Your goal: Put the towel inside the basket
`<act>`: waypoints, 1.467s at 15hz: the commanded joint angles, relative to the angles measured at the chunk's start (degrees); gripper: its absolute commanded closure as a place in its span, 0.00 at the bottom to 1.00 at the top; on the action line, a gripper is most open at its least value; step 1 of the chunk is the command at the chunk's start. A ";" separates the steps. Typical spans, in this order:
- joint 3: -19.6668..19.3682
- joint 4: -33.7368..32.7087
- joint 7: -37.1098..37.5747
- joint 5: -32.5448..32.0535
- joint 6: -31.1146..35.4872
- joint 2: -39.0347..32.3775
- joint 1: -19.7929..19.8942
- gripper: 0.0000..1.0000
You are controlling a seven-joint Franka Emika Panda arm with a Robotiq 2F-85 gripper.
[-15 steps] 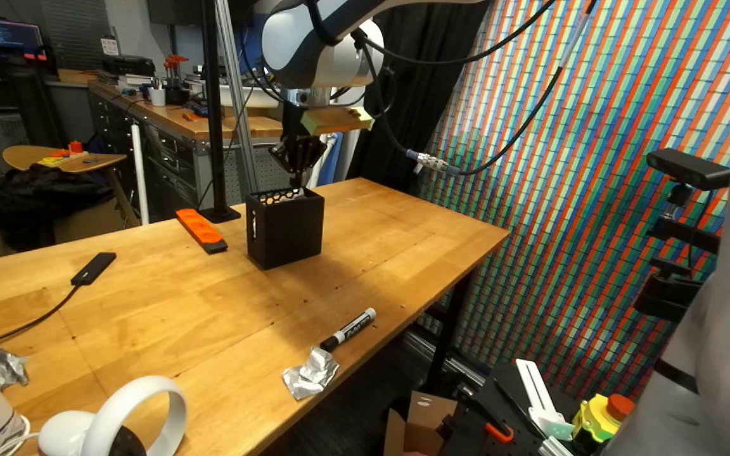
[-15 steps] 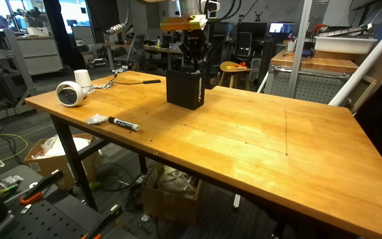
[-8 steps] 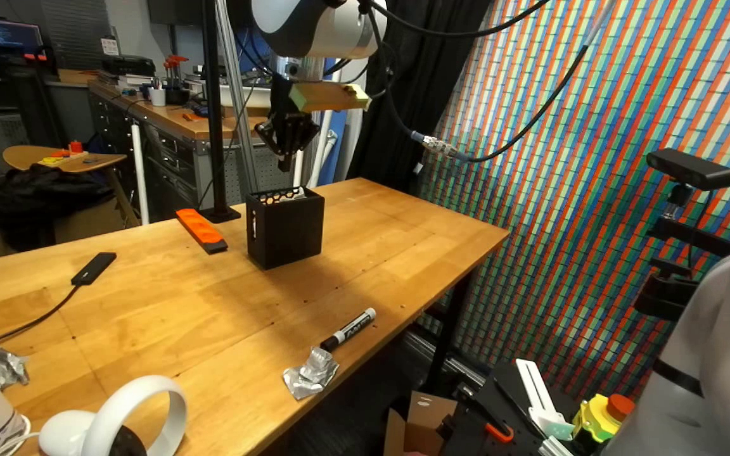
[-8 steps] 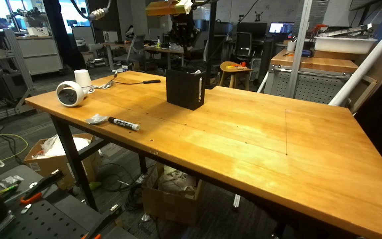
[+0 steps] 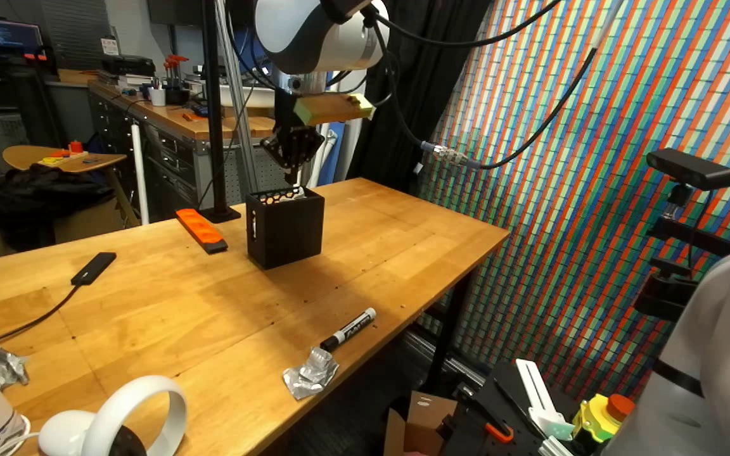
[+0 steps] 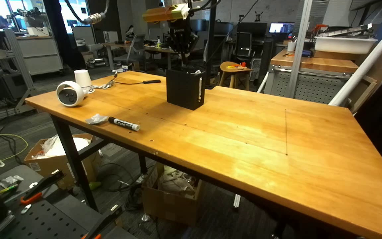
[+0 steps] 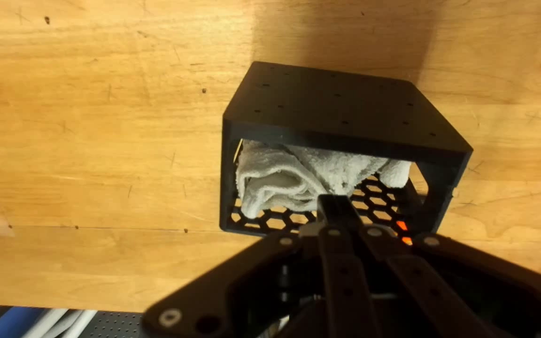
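The black basket point(image 5: 286, 233) stands upright on the wooden table in both exterior views point(image 6: 183, 89). In the wrist view the basket point(image 7: 345, 105) shows its open top and a honeycomb side. The light grey towel point(image 7: 277, 171) lies crumpled inside it. A small pale bit of towel point(image 5: 301, 192) shows at the rim in an exterior view; its lower part is hidden by the walls. My gripper point(image 5: 291, 179) points down just above the basket opening, also in an exterior view point(image 6: 184, 63). In the wrist view its fingertips point(image 7: 334, 199) are together, with nothing visible between them.
An orange-and-black object point(image 5: 201, 231) and a black pole point(image 5: 213, 126) stand close beside the basket. A marker point(image 5: 348, 329) and crumpled foil point(image 5: 312, 373) lie near the table's edge. A black adapter with cable point(image 5: 93, 268) and a white ring-shaped device point(image 5: 134, 415) lie further along.
One second ago the fingertips were at the basket's rim. They rose above it by half a second ago and are now slightly lower again. The basket has not moved.
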State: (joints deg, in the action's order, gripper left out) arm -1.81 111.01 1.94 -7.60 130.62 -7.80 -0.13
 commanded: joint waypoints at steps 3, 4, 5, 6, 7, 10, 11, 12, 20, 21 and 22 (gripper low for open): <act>0.11 0.92 1.04 -0.39 4.67 -1.60 0.07 0.97; -0.03 0.88 1.36 -0.94 5.68 -2.28 0.02 0.97; -0.12 0.87 1.35 -1.01 6.66 -2.99 0.04 0.97; -0.39 0.82 1.67 -1.73 7.59 -3.78 0.02 0.97; -0.63 0.99 1.70 -2.51 8.50 -4.61 -0.05 0.97; -1.42 1.67 1.67 -6.35 10.20 -6.85 -0.42 0.97; -1.50 1.83 1.54 -7.12 10.54 -7.48 -0.49 0.97; -1.50 1.79 1.46 -7.57 10.32 -8.20 -0.53 0.97; -0.82 2.65 0.97 -7.88 7.25 -10.79 -1.27 0.97; -0.77 2.89 0.89 -7.77 6.78 -10.49 -1.31 0.97; -0.77 2.95 0.97 -7.68 6.54 -10.21 -1.33 0.97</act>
State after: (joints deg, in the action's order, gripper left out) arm -2.55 112.82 2.70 -15.39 138.63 -17.75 -0.91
